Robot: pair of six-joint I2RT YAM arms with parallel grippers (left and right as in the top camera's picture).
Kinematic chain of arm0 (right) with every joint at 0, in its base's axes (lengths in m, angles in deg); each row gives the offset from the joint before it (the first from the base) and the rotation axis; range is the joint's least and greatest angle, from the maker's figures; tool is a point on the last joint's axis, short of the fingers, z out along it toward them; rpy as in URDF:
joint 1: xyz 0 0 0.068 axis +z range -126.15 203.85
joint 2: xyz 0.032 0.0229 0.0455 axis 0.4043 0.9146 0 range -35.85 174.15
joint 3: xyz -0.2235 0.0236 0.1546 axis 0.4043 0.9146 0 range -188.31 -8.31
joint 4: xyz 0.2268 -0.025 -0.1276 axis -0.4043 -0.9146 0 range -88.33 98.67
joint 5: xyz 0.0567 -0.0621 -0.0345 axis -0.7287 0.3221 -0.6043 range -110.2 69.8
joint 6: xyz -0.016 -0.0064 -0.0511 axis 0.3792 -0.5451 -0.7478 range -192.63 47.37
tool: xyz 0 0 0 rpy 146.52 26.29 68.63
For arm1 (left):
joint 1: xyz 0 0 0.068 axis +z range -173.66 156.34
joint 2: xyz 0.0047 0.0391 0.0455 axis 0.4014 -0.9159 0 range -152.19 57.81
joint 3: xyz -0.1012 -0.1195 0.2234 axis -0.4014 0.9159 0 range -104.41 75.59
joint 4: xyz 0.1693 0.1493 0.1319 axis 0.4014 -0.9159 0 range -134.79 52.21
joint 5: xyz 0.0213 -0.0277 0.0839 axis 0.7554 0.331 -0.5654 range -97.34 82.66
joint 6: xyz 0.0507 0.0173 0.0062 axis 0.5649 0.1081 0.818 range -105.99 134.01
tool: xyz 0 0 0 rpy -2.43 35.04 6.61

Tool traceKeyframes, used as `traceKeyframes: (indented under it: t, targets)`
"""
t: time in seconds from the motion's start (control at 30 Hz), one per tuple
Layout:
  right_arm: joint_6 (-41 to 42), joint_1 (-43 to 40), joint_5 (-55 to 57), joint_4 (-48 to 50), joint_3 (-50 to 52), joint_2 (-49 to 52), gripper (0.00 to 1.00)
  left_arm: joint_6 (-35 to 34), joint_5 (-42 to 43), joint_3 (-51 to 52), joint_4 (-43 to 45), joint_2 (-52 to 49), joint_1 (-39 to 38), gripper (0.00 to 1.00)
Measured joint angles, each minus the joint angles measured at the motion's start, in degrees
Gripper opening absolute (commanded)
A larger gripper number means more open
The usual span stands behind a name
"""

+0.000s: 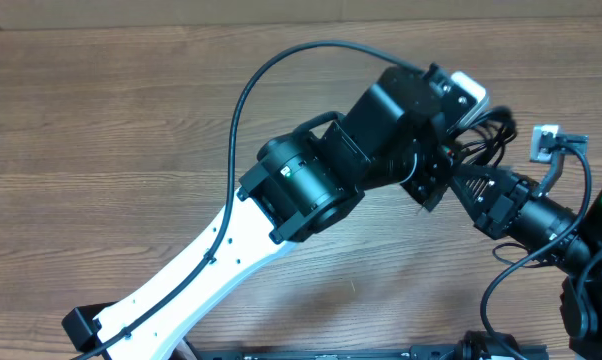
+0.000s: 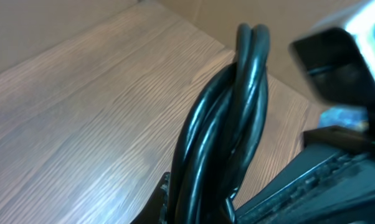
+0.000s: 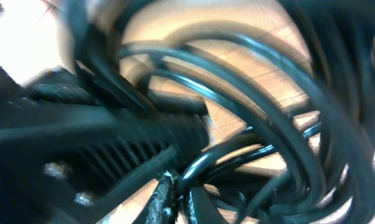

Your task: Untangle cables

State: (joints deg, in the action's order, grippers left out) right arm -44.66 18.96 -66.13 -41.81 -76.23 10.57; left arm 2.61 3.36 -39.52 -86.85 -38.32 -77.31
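Observation:
The cables (image 1: pixel 489 133) form a small black tangle at the right of the wooden table, between the two arms' tips. My left gripper (image 2: pixel 197 200) is shut on a twisted bundle of cables (image 2: pixel 228 118) that rises straight out of its jaws. In the overhead view the left gripper (image 1: pixel 459 122) is mostly hidden under its own wrist. My right gripper (image 3: pixel 180 198) is shut on one glossy cable strand (image 3: pixel 194 171), with several cable loops (image 3: pixel 281 118) filling the view beyond it. From above, the right gripper (image 1: pixel 457 170) reaches into the tangle just below the left one.
The left arm's white link (image 1: pixel 181 280) crosses the table diagonally from the bottom left, and its thick cable (image 1: pixel 243 110) arches above it. The right arm's white wrist camera is right of the tangle. The right arm (image 1: pixel 541 215) comes in from the right edge.

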Motion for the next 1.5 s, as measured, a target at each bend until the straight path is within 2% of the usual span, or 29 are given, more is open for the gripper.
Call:
traceKeyframes:
  t: [0.43, 0.63, 1.03, 1.2, 1.37, 1.4, 1.47, 1.5]
  targets:
    - [-1.0, 0.0, -2.1, 0.2, 0.0, 0.8, 0.04, 0.0, 0.9, 0.0, -0.4, 0.0, 0.8, 0.04]
    - [-1.0, 0.0, -9.6, 5.2, 0.4, 2.2, 0.04, -2.2, 3.8, 0.0, -2.1, 0.0, 3.9, 0.04]
    - [-1.0, 0.0, -13.3, 10.6, 0.7, 2.2, 0.04, -3.2, 4.9, -0.6, -6.4, 0.1, 4.7, 0.04]
    - [-0.5, -4.7, -14.9, 12.0, 0.8, 2.2, 0.04, -3.1, 3.4, -0.9, -9.7, 0.3, 5.3, 0.04]
    - [0.4, -10.7, -17.1, 12.3, 0.8, 2.1, 0.04, 0.5, 2.8, -0.9, -13.4, 0.3, 5.4, 0.04]
    - [0.4, -11.3, -17.5, 12.3, 0.8, 2.1, 0.09, 1.2, 2.8, -0.9, -13.6, 0.3, 5.4, 0.04]
    - [0.5, -12.0, -18.3, 12.0, 0.8, 2.1, 0.45, 1.6, 2.8, -0.9, -13.5, 0.3, 5.4, 0.04]
    - [0.5, -12.0, -18.6, 11.5, 0.8, 2.1, 0.56, 2.0, 2.7, -0.9, -13.5, 0.3, 5.4, 0.04]
